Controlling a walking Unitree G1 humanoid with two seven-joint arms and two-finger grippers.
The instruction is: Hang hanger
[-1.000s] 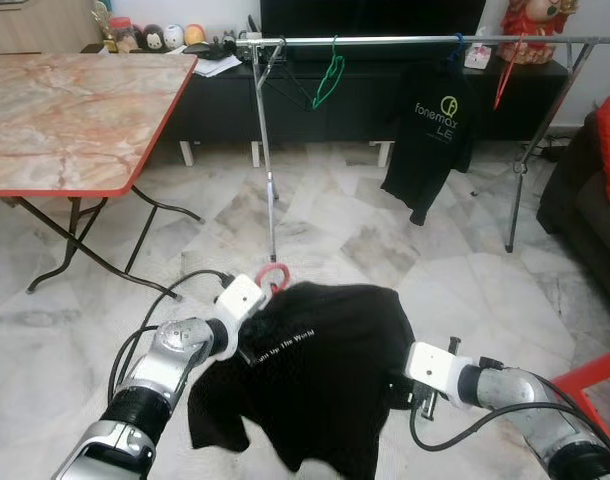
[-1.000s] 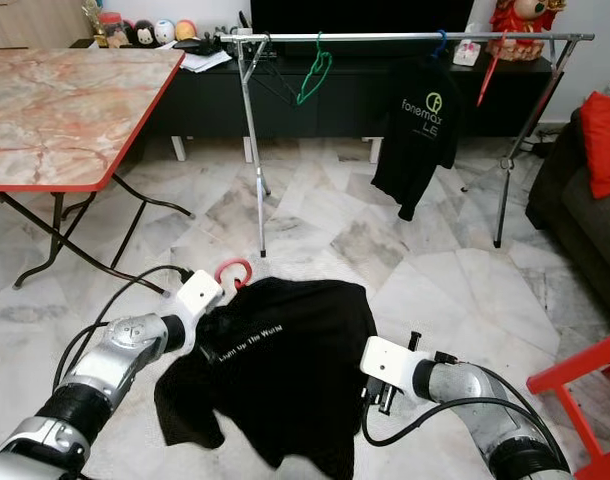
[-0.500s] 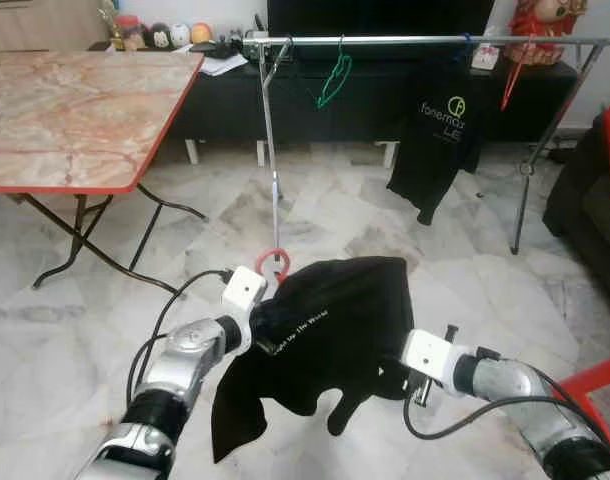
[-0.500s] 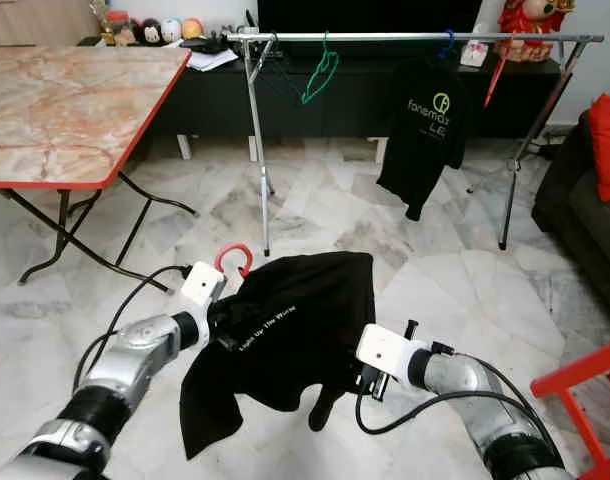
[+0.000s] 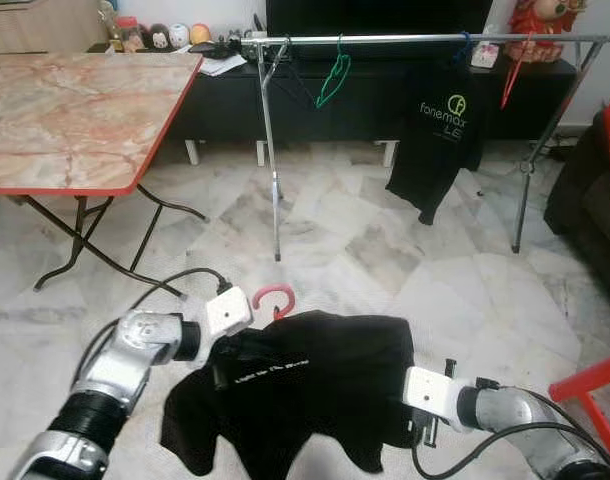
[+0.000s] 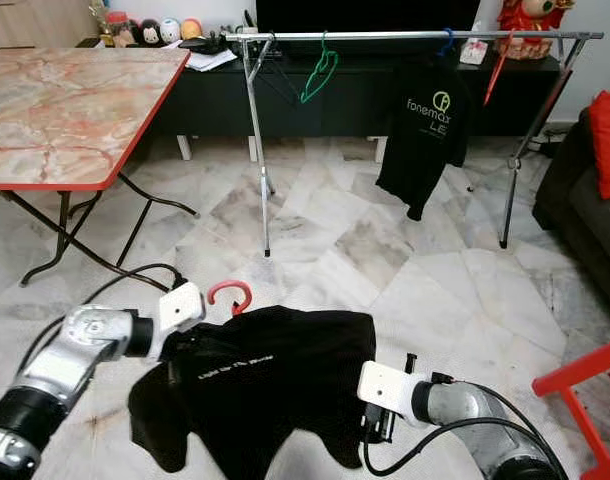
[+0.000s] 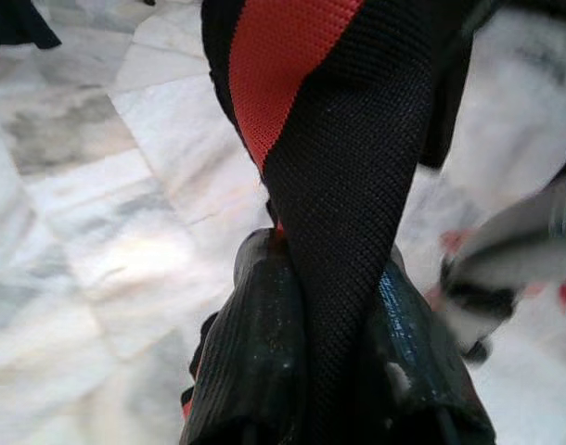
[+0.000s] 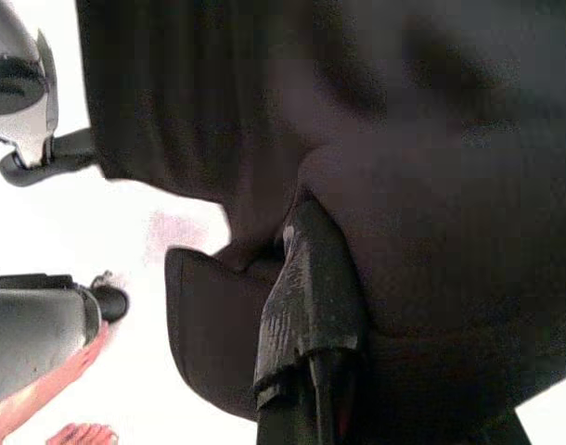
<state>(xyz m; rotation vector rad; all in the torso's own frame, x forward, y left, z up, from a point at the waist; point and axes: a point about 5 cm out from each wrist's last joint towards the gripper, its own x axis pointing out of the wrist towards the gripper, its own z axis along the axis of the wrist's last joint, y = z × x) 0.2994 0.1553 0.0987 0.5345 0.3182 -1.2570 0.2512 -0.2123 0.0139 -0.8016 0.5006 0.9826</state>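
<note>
Both arms are carrying a black t-shirt (image 5: 305, 385) on a red hanger (image 5: 273, 297), low over the marble floor (image 5: 345, 240), well short of the clothes rack (image 5: 425, 40).

Left end effector (image 7: 329, 306) is clenched on the shirt: the wrist view shows black knit pinched between both fingers (image 7: 255, 343), with red showing beside the cloth. Looks like it's gripping the hanger shoulder through the fabric, just below the hook. Right end effector (image 8: 306, 306) is buried in the far side of the shirt; it seems to be pinching a fold, but I cannot tell for sure from the dark wrist view.

The hook is pointing up, which is good. On the rail a green hanger (image 5: 332, 78) is hanging just beside the left upright, and another black shirt (image 5: 437, 130) further right. The open stretch of rail between those two is the target.

To do this step well:
- keep the left grip tight; it's controlling hook angle
- walk closer before raising, since the rail is high and far
- lift both arms together so the hem isn't dragging
- bring the hook over the rail from the front, then lower
- release the right side first.
</note>
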